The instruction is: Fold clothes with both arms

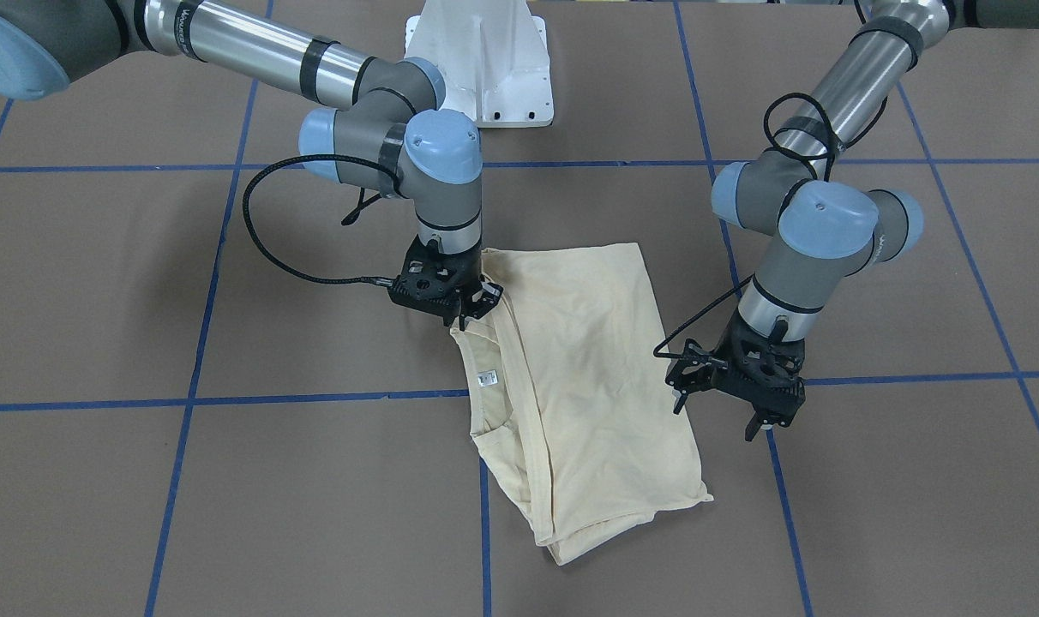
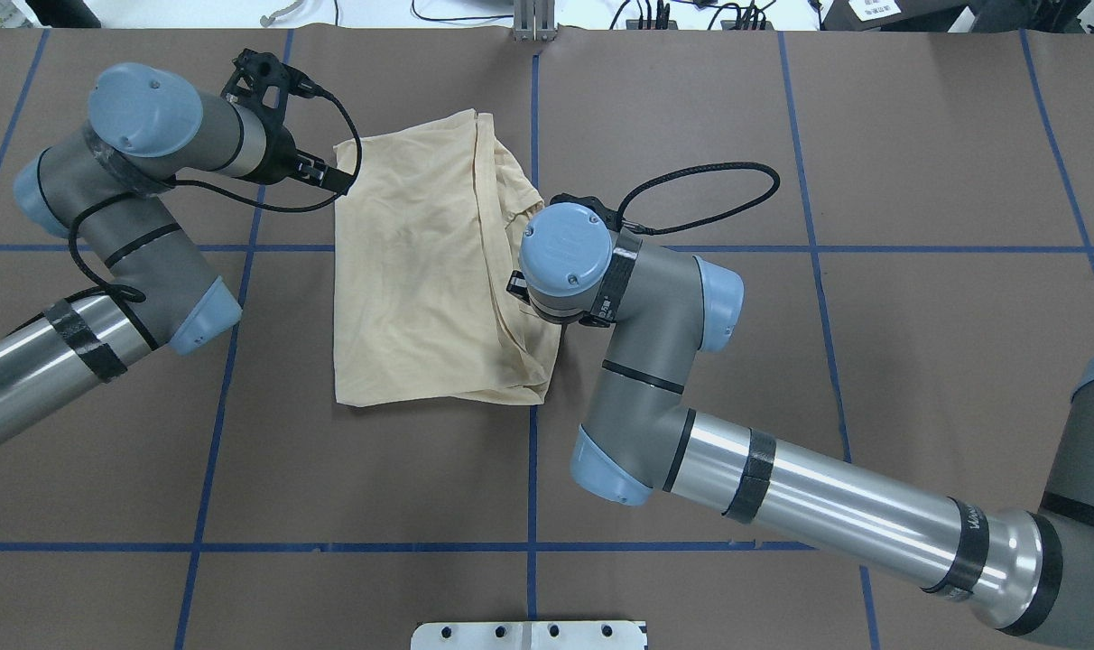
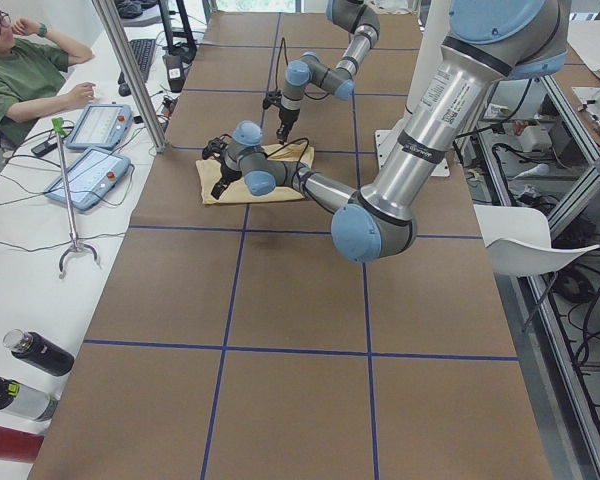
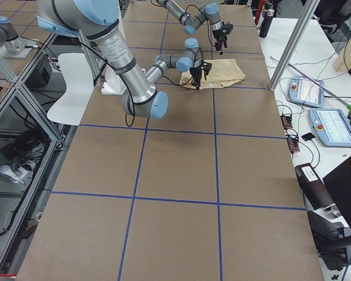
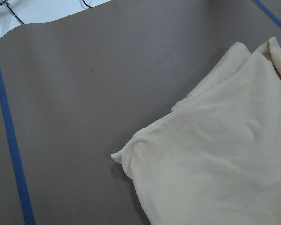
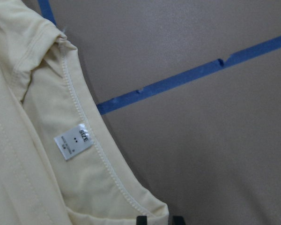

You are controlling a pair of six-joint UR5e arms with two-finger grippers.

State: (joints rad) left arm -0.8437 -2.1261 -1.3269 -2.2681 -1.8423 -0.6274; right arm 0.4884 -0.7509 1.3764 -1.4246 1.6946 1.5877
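Note:
The clothes are a single pale cream-yellow shirt [image 1: 588, 377], folded into a long panel on the brown table, with its ribbed neckline and small white label [image 1: 486, 378] facing the view's left. My right gripper [image 1: 475, 310] sits at the neckline end. In the right wrist view its fingertips [image 6: 141, 220] close narrowly on the neckline of the shirt [image 6: 18, 164], near the label [image 6: 74, 140]. My left gripper [image 1: 717, 417] hangs open just off the opposite long edge, touching nothing. Only a corner of the shirt [image 5: 225, 164] shows in the left wrist view. No print shows.
Blue tape lines [image 1: 228, 398] grid the brown table. The white pedestal base [image 1: 485, 60] stands behind the shirt. A person [image 3: 20, 70] sits at a side bench with control pendants [image 3: 90, 150] and bottles [image 3: 30, 350]. A white chair [image 3: 530, 240] stands off the table.

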